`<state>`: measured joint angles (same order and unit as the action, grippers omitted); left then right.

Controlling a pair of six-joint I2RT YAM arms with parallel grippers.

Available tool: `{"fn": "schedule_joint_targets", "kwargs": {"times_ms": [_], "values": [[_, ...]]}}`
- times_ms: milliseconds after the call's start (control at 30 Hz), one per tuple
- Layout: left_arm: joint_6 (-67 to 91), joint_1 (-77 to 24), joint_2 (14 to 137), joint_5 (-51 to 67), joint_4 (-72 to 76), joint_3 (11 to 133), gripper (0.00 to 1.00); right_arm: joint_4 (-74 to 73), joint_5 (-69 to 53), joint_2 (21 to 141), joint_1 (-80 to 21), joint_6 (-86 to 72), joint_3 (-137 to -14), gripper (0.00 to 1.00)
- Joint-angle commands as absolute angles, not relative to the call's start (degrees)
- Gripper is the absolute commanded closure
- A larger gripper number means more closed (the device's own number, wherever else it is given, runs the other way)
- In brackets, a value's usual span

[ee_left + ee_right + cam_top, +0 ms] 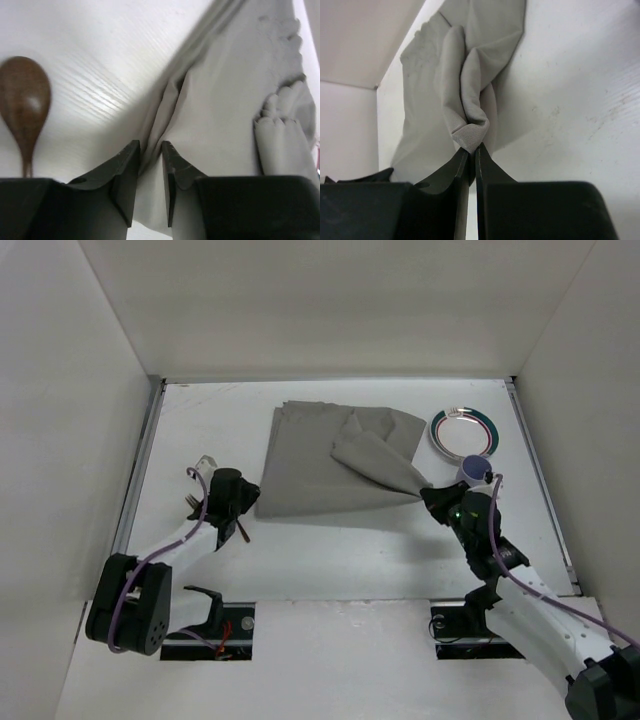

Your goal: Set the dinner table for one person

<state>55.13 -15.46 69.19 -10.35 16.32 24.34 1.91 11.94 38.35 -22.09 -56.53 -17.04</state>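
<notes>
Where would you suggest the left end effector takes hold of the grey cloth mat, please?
Grip the raised fold by the near left corner of the grey cloth mat, coming down from above with one finger on each side. The cloth puckers into a ridge there, between the open jaws of the left end effector, while the right end effector pinches another corner.

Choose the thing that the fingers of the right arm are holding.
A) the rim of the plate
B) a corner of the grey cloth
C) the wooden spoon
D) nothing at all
B: in the right wrist view the right fingers are closed on a bunched corner of the grey cloth.
</notes>
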Motion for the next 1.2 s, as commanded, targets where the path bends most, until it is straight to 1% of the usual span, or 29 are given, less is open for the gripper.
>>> {"fn": "schedule_joint_targets", "kwargs": {"times_ms": [0,133,167,233,267,400,500,567,767,867,1000,1133,1167], "values": [[53.1,-14.9,66.4,-14.2,12.1,24.2,0.73,0.8,17.2,38.0,-21.4,-53.2,-22.3,0.88],[52.4,-13.6,57.1,-14.4,2.8,24.3,0.59,0.9,15.6,39.6,-21.4,-52.6,-22.2,0.88],[52.8,-14.1,54.8,-14.2,-0.5,24.7,0.54,1.0,15.7,39.9,-21.4,-53.0,-21.6,0.88],[54.0,-16.7,52.7,-12.9,-5.1,25.5,0.48,1.4,15.9,40.7,-21.8,-53.7,-20.6,0.88],[55.4,-19.1,52.4,-11.9,-6.8,25.6,0.46,1.5,16.1,41.0,-22.0,-54.0,-20.1,0.89],[62.5,-26.7,54.3,-9.7,-8.9,23.6,0.45,1.6,17.0,40.4,-22.4,-54.0,-19.7,0.89],[66.9,-31.1,57.0,-11.6,-6.5,21.4,0.43,1.3,17.1,39.9,-22.4,-53.4,-19.9,0.88],[69.6,-32.0,58.6,-12.3,-3.8,19.8,0.42,1.6,16.7,40.2,-22.4,-53.1,-20.3,0.88],[79.8,-34.8,62.0,-13.3,3.9,14.3,0.42,2.5,17.1,40.4,-23.9,-53.0,-19.8,0.88],[86.5,-37.3,63.5,-17.9,8.0,10.8,0.42,3.4,16.9,40.2,-23.9,-53.0,-18.9,0.88],[88.9,-39.2,67.1,-23.2,11.4,10.5,0.44,4.3,16.5,39.8,-24.0,-53.0,-18.8,0.88],[89.1,-40.1,72.4,-26.0,17.5,10.3,0.55,4.1,16.3,39.6,-24.0,-52.6,-19.7,0.88],[88.8,-40.2,73.7,-26.7,19.8,9.9,0.58,4.2,16.3,39.6,-24.0,-52.6,-19.9,0.88]]}}
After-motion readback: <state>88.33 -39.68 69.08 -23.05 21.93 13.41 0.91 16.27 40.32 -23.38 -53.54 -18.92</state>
